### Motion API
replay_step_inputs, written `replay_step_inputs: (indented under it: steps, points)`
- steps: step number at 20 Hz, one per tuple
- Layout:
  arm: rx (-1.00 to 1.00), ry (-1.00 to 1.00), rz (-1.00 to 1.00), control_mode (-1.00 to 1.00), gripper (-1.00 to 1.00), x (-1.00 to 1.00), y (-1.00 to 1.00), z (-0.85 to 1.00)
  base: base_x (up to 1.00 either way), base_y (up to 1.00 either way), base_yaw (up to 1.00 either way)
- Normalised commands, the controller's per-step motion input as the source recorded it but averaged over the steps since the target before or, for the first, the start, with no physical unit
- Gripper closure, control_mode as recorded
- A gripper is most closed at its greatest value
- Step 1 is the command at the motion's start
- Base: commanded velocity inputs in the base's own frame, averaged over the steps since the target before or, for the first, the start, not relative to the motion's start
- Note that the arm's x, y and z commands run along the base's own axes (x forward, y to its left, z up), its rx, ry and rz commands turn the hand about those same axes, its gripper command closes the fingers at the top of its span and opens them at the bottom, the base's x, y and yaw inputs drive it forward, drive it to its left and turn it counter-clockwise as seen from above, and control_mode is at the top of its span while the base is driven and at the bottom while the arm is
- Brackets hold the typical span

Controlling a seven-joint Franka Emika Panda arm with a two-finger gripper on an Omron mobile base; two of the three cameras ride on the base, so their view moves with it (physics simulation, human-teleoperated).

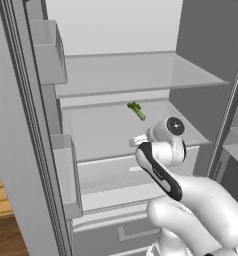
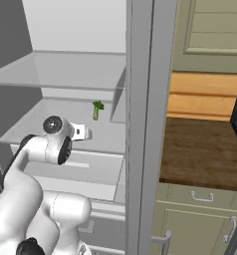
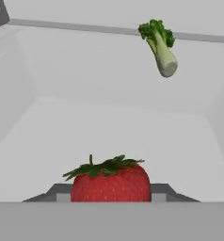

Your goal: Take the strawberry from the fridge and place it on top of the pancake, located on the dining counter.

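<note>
Pale grey shelves line the open fridge, and the white arm reaches in over the near lip of the middle shelf. In the hand view the strawberry sits between the 2 dark finger tips, which press against its left and right sides, so the gripper is about half closed and clamped on the berry. From the base views the hand sits at the shelf's near edge, right of centre, and the berry itself is hidden behind the wrist there. Far back on the same shelf lies a green stalk vegetable, well apart from the gripper and toward the rear wall. Above the hand the upper shelf leaves a tall gap. On the left, 2 door bins jut from the open left door; on the right, the edge of the right door stands close beside the arm. Beyond that door edge, the right base view shows a brown wooden counter top with pale green drawers beneath.
</note>
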Motion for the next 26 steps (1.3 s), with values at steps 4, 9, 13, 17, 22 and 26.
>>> replay_step_inputs:
  steps: [4, 9, 13, 17, 22, 26]
  points:
    - [0.05, 0.05, 0.00, -1.00, 1.00, -1.00, 0.00, 0.99, 0.00, 0.00, 0.00]
    - [0.07, 0.12, -0.04, -1.00, 1.00, -0.99, 0.00, 1.00, 0.00, 0.00, 0.00]
    - [0.04, 0.09, -0.06, -1.00, 1.00, -0.98, 0.00, 1.00, 0.00, 0.00, 0.00]
    - [0.01, 0.01, -0.08, -1.00, 1.00, -0.93, 0.00, 0.89, 0.00, 0.00, 0.00]
    - [0.00, 0.00, -0.06, -1.00, 1.00, -0.51, -0.03, 0.38, 0.00, 0.00, 0.00]
    - [-0.01, 0.00, 0.00, -1.00, 1.00, 0.00, 0.00, 0.00, 0.00, 0.00, 0.00]
